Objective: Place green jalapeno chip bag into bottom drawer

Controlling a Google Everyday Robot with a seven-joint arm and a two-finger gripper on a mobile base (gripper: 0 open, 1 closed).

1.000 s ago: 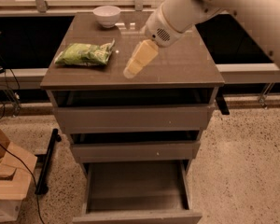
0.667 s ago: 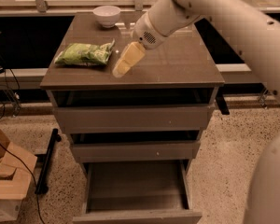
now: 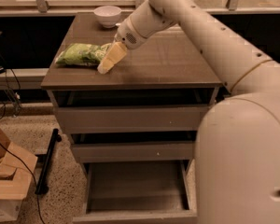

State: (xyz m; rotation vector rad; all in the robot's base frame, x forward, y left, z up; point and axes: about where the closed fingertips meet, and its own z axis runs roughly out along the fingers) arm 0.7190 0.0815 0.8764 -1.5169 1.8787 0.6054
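Observation:
The green jalapeno chip bag (image 3: 82,54) lies flat on the left part of the cabinet top (image 3: 168,64). My gripper (image 3: 105,65), with pale yellow fingers, hangs from the white arm and sits at the bag's right end, low over the top. The bottom drawer (image 3: 135,190) is pulled out and empty, below the two upper drawers.
A white bowl (image 3: 107,15) stands at the back left of the cabinet top. The middle drawer (image 3: 133,150) and top drawer (image 3: 130,119) stand slightly out. A cardboard box (image 3: 7,181) and cables lie on the floor at left. My arm's large white body fills the right side.
My gripper has moved left across the cabinet top, from the middle to the right end of the chip bag. The bag has not moved.

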